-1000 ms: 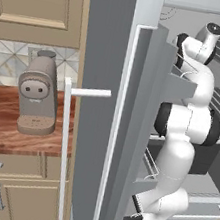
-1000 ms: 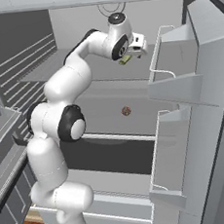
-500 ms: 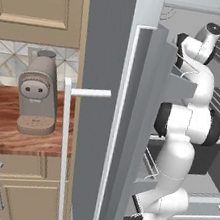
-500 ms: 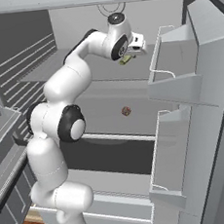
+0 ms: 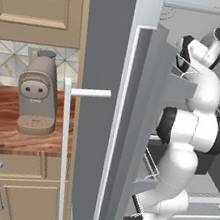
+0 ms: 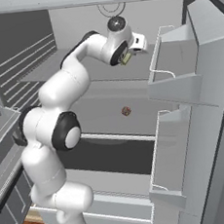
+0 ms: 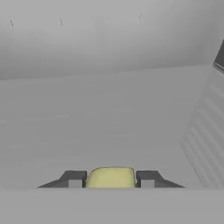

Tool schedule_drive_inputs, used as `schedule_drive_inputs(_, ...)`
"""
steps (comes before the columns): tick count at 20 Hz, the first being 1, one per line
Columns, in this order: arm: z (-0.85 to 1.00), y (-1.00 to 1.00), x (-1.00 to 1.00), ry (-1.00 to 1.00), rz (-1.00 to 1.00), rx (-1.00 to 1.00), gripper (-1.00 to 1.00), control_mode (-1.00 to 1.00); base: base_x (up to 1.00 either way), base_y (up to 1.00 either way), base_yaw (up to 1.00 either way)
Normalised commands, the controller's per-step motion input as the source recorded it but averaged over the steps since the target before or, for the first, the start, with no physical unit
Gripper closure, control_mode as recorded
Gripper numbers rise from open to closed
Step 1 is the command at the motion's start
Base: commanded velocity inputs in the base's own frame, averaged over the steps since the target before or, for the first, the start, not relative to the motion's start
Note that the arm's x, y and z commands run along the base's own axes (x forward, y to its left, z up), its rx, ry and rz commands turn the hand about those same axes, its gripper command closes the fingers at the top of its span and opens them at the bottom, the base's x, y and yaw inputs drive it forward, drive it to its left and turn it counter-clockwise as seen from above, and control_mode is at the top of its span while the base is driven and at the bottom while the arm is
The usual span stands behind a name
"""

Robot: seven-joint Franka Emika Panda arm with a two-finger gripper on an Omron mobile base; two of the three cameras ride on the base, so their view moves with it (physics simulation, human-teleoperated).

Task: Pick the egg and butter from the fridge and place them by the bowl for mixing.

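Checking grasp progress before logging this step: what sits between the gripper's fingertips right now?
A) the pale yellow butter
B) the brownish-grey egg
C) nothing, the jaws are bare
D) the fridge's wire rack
A: in the hand view the butter sits pinched in the gripper, while the egg lies on a fridge shelf.

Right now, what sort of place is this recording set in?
A rendered home kitchen: an open grey fridge with door bins, a coffee machine on a wooden counter, and tan cabinets. Inside the fridge, the gripper holds the butter.
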Motion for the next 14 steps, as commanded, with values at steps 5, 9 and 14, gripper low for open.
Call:
schedule_drive_inputs(5, 0.30, 0.06, -0.70, -0.28, 0.02, 0.00, 1.00, -1.00, 0.00, 0.00, 0.00)
schedule_drive_inputs(9, 0.26, 0.41, -1.00, -0.35, 0.09, 0.00, 1.00, -1.00, 0.00, 0.00, 0.00)
schedule_drive_inputs(14, 0.01, 0.69, -1.00, -0.08, 0.11, 0.00, 1.00, -1.00, 0.00, 0.00, 0.00)
